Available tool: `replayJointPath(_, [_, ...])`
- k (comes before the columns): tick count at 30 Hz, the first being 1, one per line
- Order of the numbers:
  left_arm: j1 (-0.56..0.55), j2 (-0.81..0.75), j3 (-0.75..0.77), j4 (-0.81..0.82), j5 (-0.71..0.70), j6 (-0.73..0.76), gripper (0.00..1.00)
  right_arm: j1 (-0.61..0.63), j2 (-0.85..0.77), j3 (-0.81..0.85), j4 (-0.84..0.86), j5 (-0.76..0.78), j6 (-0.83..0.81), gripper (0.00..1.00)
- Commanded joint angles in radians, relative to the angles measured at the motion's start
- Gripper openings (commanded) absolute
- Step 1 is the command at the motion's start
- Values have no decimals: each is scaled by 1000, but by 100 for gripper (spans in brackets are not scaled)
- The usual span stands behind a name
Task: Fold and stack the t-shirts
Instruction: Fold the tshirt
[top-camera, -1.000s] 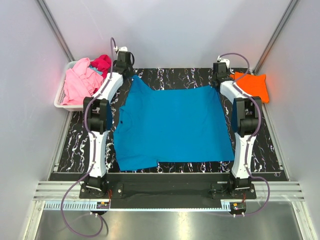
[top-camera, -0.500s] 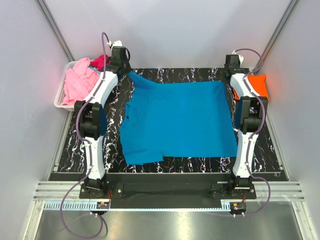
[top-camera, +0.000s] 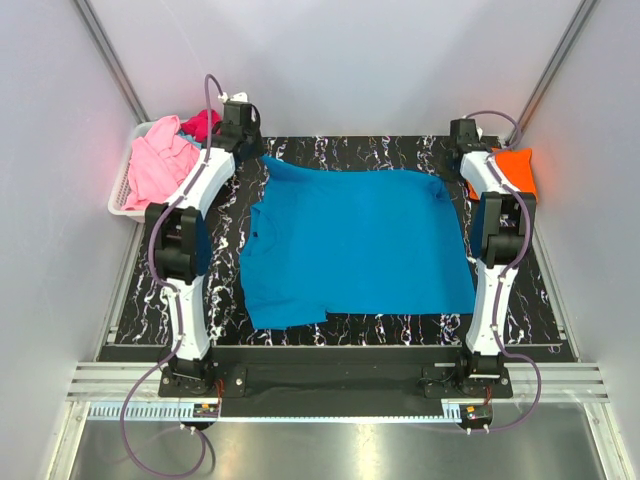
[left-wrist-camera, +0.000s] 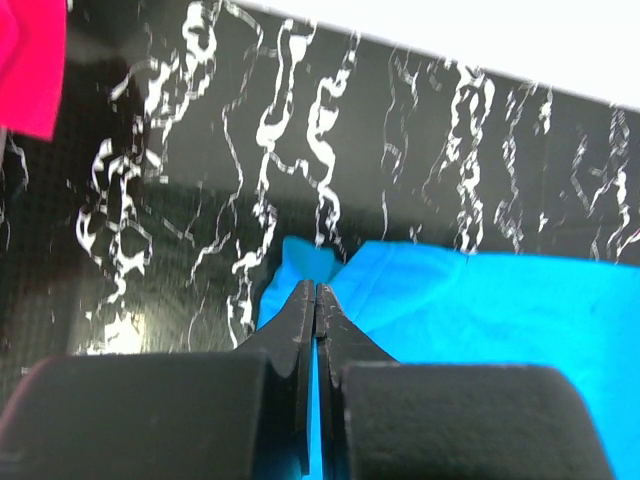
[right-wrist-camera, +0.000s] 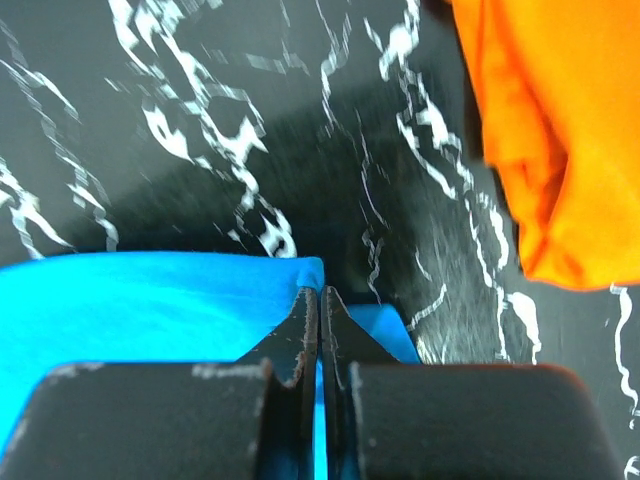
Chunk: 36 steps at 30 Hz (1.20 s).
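Blue t-shirt (top-camera: 355, 245) lies spread flat on the desk (top-camera: 330, 150), collar to the left. It's soft, light, limp cotton, so it won't hold shape and drags and wrinkles easily. Best taken by corners or hem, both sides together. Left tool (left-wrist-camera: 316, 300) and right tool (right-wrist-camera: 320, 300) are each pinched fully closed on a far corner. Versus a second ago, the arms are further apart and the shirt has been drawn away from the near edge.

overhead, close wrist views, shared blue t-shirt (top-camera: 355, 245)
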Motion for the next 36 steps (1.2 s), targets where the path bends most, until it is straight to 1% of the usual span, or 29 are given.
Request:
replayJointPath(1, [-7,-118,-21,17,14,-15,0,-5,-106,-45,-9,-7,20,0])
replayJointPath(10, [-39,-225,-110,1,-11,-16,0,-5,-253,-150,-11,48,26,0])
replayJointPath(15, [-56,-282,-196,-3,-38,-21,0,-5,-319,-216,-14,50,32,0])
replayJointPath(18, [-82,-318,-245,-9,-124,-4,0,-5,-357,-267,-22,51,40,0])
replayJointPath(24, [-90,-385,-345,-12,-155,-42,0,-5,-403,-330,-58,51,60,0])
replayJointPath(28, [-97,-452,-418,-12,-184,-95,0,-5,-431,-379,-74,60,75,0])
replayJointPath(36, [-104,-554,-562,-11,-221,-145,0,-5,-472,-427,-112,93,110,0])
